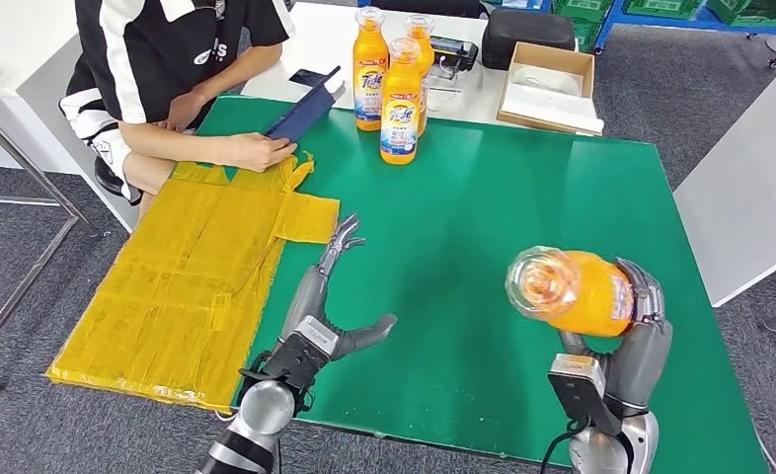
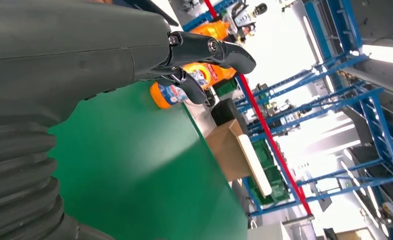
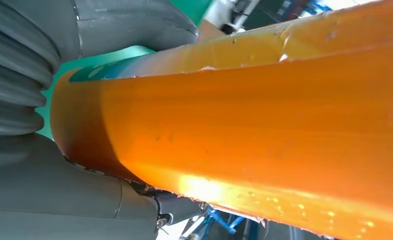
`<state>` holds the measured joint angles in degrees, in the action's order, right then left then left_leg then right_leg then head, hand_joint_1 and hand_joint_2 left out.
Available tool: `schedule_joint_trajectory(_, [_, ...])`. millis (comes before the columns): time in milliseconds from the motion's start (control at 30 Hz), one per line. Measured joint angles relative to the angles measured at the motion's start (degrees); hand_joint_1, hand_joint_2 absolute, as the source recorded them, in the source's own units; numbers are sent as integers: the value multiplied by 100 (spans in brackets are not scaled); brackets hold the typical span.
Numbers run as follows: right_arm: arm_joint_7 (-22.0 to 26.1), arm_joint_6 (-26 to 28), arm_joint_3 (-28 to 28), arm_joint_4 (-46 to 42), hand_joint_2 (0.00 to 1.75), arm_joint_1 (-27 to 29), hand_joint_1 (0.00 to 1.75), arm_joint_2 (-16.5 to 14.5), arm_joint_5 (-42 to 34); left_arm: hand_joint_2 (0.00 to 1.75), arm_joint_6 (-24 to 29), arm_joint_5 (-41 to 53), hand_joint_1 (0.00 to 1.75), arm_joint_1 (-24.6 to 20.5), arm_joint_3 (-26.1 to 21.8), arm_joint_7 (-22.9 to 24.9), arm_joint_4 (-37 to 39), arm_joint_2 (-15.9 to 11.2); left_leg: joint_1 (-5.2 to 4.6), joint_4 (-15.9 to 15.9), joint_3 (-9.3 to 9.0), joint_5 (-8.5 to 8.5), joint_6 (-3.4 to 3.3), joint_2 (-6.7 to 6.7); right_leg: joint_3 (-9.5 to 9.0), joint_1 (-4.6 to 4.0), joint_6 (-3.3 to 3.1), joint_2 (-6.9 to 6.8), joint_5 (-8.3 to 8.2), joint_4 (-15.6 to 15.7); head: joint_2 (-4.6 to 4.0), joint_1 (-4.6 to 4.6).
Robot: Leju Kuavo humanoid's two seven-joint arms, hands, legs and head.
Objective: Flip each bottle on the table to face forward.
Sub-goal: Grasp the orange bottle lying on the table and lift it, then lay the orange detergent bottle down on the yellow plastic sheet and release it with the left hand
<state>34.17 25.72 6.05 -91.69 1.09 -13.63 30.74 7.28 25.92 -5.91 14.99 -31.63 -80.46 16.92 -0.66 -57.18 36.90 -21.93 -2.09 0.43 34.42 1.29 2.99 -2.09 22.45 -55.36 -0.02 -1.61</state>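
Head view — right hand [image 1: 629, 326] grasping an orange bottle [image 1: 572, 290] tipped on its side above the green table [image 1: 483, 257].

Left hand [image 1: 330, 311] is held above the table, fingers spread, released. Three orange detergent bottles [image 1: 396, 84] stand upright at the far edge — blue-and-white labels reading "Tide". The held bottle's clear cap end points left; its label can't be read.

Workshop or warehouse space: blue metal racking [image 2: 334, 95], green crates [image 1: 660, 8], grey carpet floor [image 1: 29, 257].

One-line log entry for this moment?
right robot hand: holds orange bottle tilted above green mat | left robot hand: open, empty | three bottles upright at far edge
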Motion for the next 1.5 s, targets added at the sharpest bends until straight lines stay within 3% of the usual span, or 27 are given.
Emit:
schedule_joint_trajectory(133, [68,-505,2,-88,175,15,175,-245,-551,175,-100,-44,0,11,101,31,0,0,-2,0,1,-1,0,0,2,2,-1,0,-1,0,-1,0])
schedule_joint_trajectory(300, [117,-662,3,-87,175,13,175,-393,-680,175,-147,-69,0,20,146,46,0,0,-2,0,1,0,0,-1,2,1,10,0,-9,0,-1,-1])
schedule_joint_trajectory(533, [219,-2062,-190,748,175,-201,175,-556,-1053,175,-547,-456,0,0,209,67,0,-1,4,1,5,-2,3,3,5,-6,6,1,-7,0,-1,-1])
schedule_joint_trajectory(867, [268,-1712,-1968,2876,175,-763,175,-714,-1601,175,-974,-905,0,-105,380,62,1,-2,17,0,8,1,8,1,10,-14,0,0,-3,-2,-1,2])
schedule_joint_trajectory(1067, [223,-1550,-2776,3444,175,-1005,175,-643,-1840,175,-1046,-976,0,-220,444,66,35,-2,16,0,11,1,7,0,11,-14,1,0,-4,-1,-1,3])
schedule_joint_trajectory(1267, [198,-1519,-3111,3613,175,-1088,175,-619,-1946,175,-1040,-980,0,-240,455,61,52,-2,16,0,12,1,8,0,13,-15,1,1,-4,-1,-1,3])
schedule_joint_trajectory(1400, [179,-1473,-3205,3658,175,-1113,175,-613,-1998,175,-1038,-988,175,-248,455,47,72,-2,17,0,12,1,8,0,13,-15,0,0,-4,-2,-1,3])
schedule_joint_trajectory(1500, [172,-1406,-3292,3702,175,-1140,175,-609,-2069,175,-1008,-1034,175,-256,462,-19,92,-2,17,0,12,1,8,0,13,-14,0,1,-4,-2,-1,3])
